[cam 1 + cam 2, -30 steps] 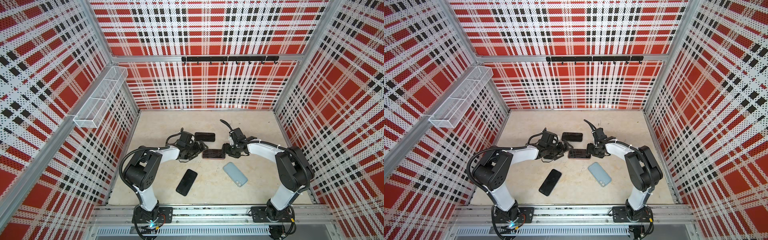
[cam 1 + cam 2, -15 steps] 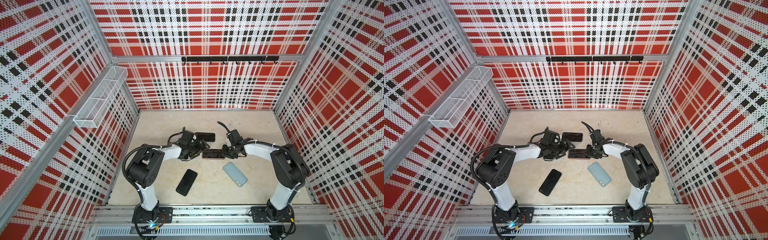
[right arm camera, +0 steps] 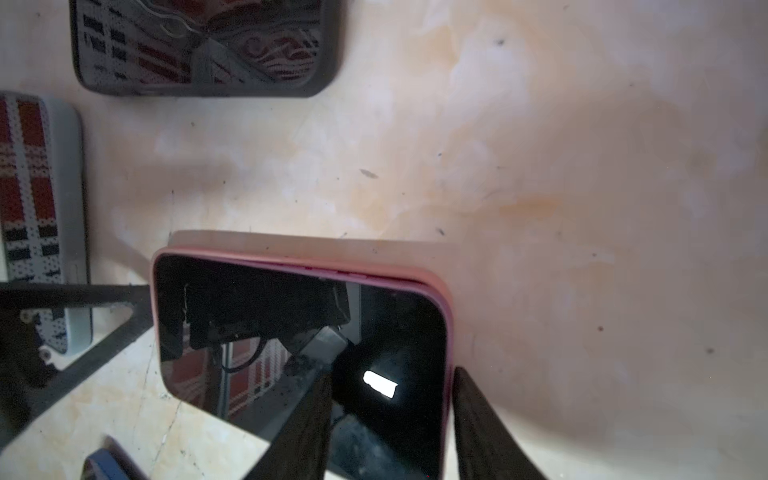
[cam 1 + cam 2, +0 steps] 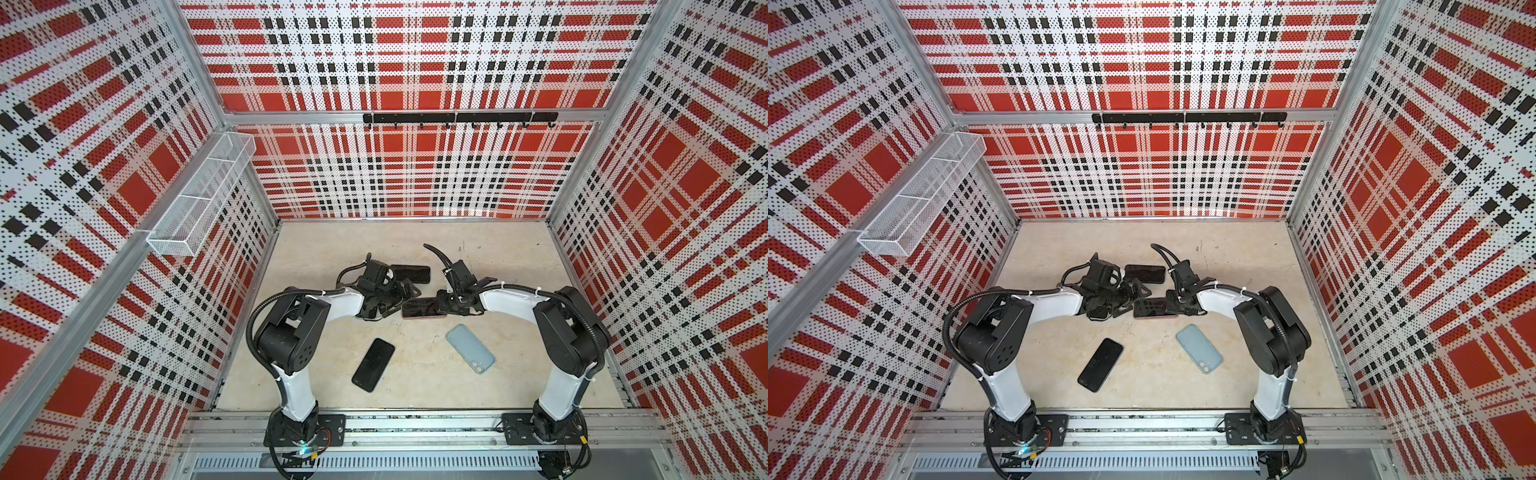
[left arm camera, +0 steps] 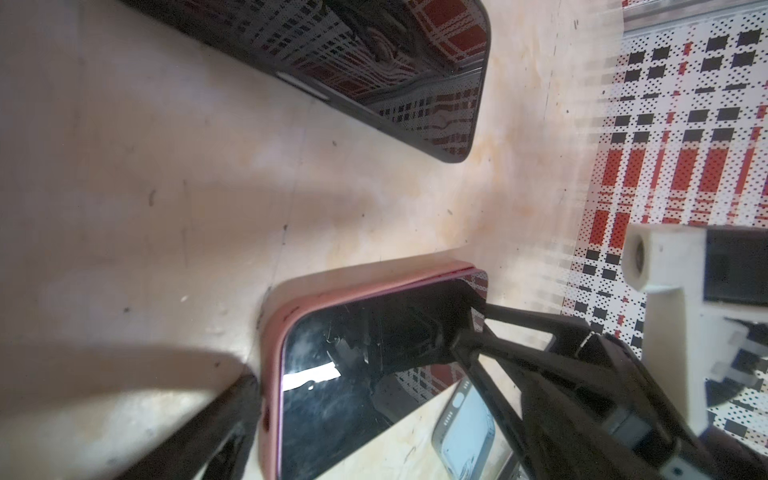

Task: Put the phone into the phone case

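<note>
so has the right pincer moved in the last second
Yes. The right pincer has slid left, toward the pink-cased phone, judged against the blue case, which has not shifted.

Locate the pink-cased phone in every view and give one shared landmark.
In a top view: pink-cased phone mid-floor, between left gripper and right gripper.
In a top view: same place.
Left wrist: close up, right gripper at its far end.
Right wrist: close up, fingers straddling its pink edge.
Landmark: black device lying just beyond it, in all four.
</note>
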Robot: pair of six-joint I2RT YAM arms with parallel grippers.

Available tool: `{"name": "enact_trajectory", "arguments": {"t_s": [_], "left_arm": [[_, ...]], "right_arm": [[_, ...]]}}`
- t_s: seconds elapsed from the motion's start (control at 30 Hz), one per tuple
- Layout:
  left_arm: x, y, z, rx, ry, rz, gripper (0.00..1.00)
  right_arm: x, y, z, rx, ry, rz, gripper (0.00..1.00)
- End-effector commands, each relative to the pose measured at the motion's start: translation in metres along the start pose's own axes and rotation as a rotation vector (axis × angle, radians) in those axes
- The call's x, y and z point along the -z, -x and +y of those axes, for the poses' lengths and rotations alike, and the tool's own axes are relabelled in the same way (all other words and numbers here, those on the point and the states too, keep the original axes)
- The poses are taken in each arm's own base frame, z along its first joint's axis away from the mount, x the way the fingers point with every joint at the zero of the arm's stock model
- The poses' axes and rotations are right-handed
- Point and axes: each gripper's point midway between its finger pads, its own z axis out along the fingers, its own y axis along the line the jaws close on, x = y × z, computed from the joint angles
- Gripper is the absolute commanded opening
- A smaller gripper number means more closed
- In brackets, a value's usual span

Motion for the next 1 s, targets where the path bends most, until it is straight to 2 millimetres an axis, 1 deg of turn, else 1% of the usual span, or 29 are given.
{"name": "enact_trajectory", "arguments": {"t_s": [0.0,0.1,0.2,0.23,0.37,0.5,0.6,0.8,0.97], "left_arm": [[-0.007,-0.003,0.002,0.015,0.014,0.018,1.0],[-0.008,-0.003,0.003,0.018,0.016,0.019,1.0],[-0.008,-0.002,0.004,0.019,0.02,0.015,1.0],[-0.008,-0.003,0.005,0.019,0.022,0.016,1.0],[-0.01,-0.003,0.007,0.02,0.026,0.016,1.0],[-0.012,-0.005,0.009,0.02,0.024,0.021,1.0],[-0.014,-0.006,0.013,0.027,0.026,0.023,1.0],[-0.015,-0.008,0.019,0.038,0.031,0.025,1.0],[-0.015,-0.01,0.024,0.043,0.04,0.03,1.0]], "right_arm": [[-0.007,-0.016,-0.004,0.03,-0.002,0.038,0.56],[-0.005,-0.016,0.0,0.019,0.048,0.046,0.61],[-0.006,-0.019,0.004,-0.01,0.122,0.07,0.66],[-0.007,-0.019,0.005,-0.025,0.154,0.074,0.67],[-0.004,-0.02,0.02,-0.052,0.323,0.087,0.68],[0.012,-0.014,0.036,-0.07,0.508,0.056,0.68],[0.025,-0.008,0.044,-0.075,0.613,0.025,0.67],[0.053,0.008,0.056,-0.093,0.779,-0.056,0.63],[0.067,0.017,0.06,-0.099,0.843,-0.098,0.59]]}}
